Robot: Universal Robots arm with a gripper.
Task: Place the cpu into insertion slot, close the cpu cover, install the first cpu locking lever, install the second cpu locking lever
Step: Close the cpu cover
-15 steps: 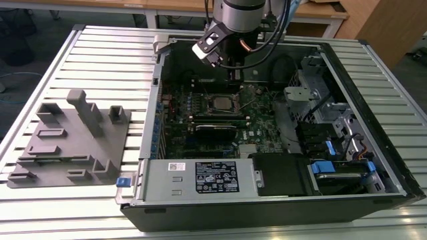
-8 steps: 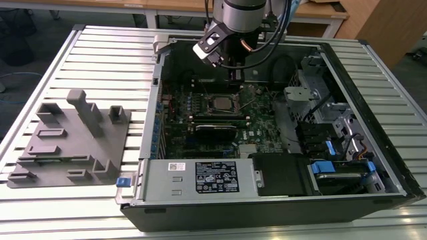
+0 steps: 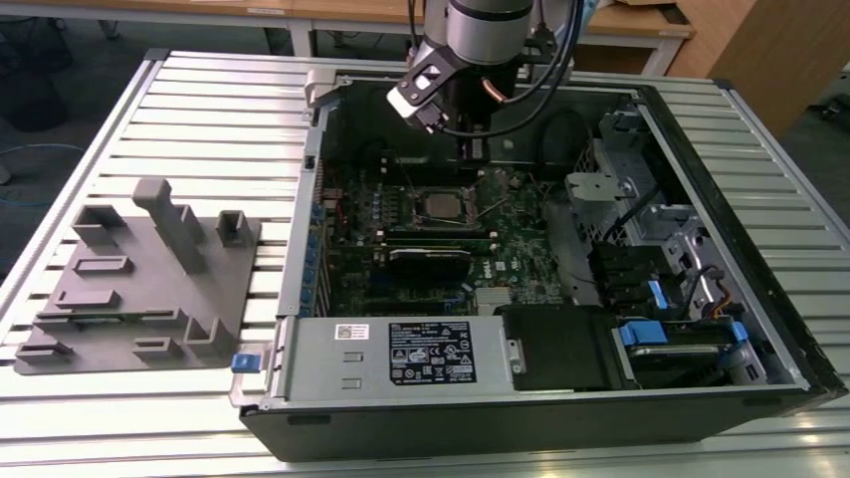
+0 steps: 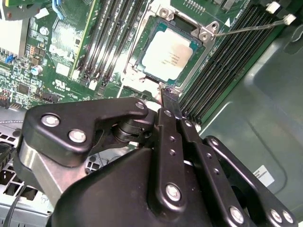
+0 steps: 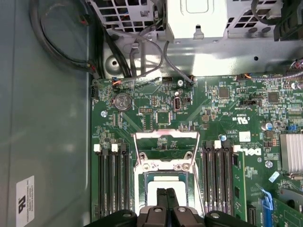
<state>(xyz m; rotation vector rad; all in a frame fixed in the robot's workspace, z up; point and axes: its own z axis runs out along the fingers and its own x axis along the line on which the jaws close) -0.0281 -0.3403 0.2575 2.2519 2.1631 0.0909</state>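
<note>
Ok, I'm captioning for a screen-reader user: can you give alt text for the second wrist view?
A silver-topped cpu sits in the insertion slot on a green motherboard, with black memory slots on either side. The robot's black hand, shut, has its tip close to the slot's rim.

An open computer case (image 3: 531, 430) lies on a slatted metal worktop (image 3: 199, 110). The arm comes in from above, and its gripper (image 3: 468, 151) hangs inside the case over the green motherboard (image 3: 521, 261), near the insertion slot (image 3: 416, 205). The cpu (image 3: 440, 206) lies flat in that slot. A grey fixture block (image 3: 133, 289) stands beside the case on the exterior view's left.
</note>
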